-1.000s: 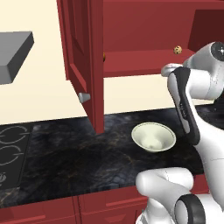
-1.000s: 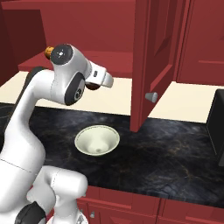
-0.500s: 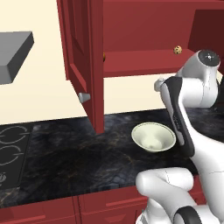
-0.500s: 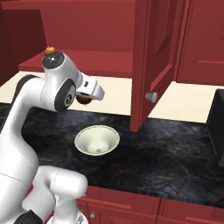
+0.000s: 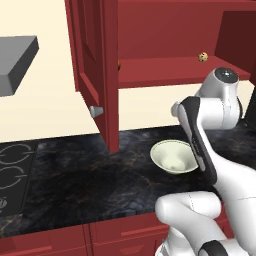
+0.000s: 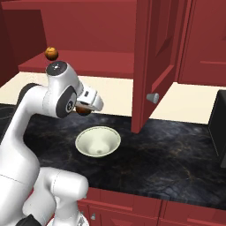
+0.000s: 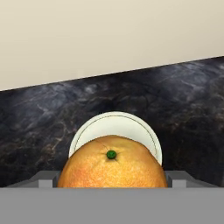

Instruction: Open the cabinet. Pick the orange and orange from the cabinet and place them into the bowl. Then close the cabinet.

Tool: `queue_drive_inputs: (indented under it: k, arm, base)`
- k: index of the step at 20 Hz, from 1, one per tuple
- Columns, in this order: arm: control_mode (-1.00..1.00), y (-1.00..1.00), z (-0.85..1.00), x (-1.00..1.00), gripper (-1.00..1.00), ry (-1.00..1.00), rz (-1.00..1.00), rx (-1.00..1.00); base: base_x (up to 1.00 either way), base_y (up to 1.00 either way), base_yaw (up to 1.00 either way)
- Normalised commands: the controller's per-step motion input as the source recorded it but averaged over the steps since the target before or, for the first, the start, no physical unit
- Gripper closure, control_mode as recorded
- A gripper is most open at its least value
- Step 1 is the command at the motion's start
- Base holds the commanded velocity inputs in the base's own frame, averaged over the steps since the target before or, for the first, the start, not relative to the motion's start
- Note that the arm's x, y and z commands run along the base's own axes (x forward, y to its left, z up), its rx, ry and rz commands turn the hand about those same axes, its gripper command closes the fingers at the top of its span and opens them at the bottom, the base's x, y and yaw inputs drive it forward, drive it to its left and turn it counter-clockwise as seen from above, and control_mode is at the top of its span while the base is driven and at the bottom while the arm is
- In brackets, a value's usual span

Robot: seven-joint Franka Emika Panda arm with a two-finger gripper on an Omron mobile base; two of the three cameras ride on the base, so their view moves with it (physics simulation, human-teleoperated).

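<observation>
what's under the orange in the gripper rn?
In the hand view the held orange sits over the bowl, with black counter around it. The orange covers the bowl's near side and most of its inside, so its contents can't be told there; the right base view shows it empty.

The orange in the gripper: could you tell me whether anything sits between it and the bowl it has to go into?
Nothing visible does. The gripper holds the orange above the bowl, which lies open on the dark counter just beyond the fruit in the hand view, with no other object between them.
</observation>
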Motion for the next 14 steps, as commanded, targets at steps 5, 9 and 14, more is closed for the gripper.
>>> queue_drive_inputs:
  k: [5, 9, 14]
  arm:
    - [-1.0, 0.09, -0.41, 0.0, 1.0, 0.08, 0.0, 0.0]
    - [-1.0, 0.0, -0.32, 0.0, 1.0, 0.04, 0.0, 0.0]
    - [-1.0, 0.0, -0.28, 0.0, 1.0, 0.01, 0.0, 0.0]
  base:
    - [0.0, 0.0, 0.0]
    - [0.0, 0.0, 0.0]
    - [0.0, 0.0, 0.0]
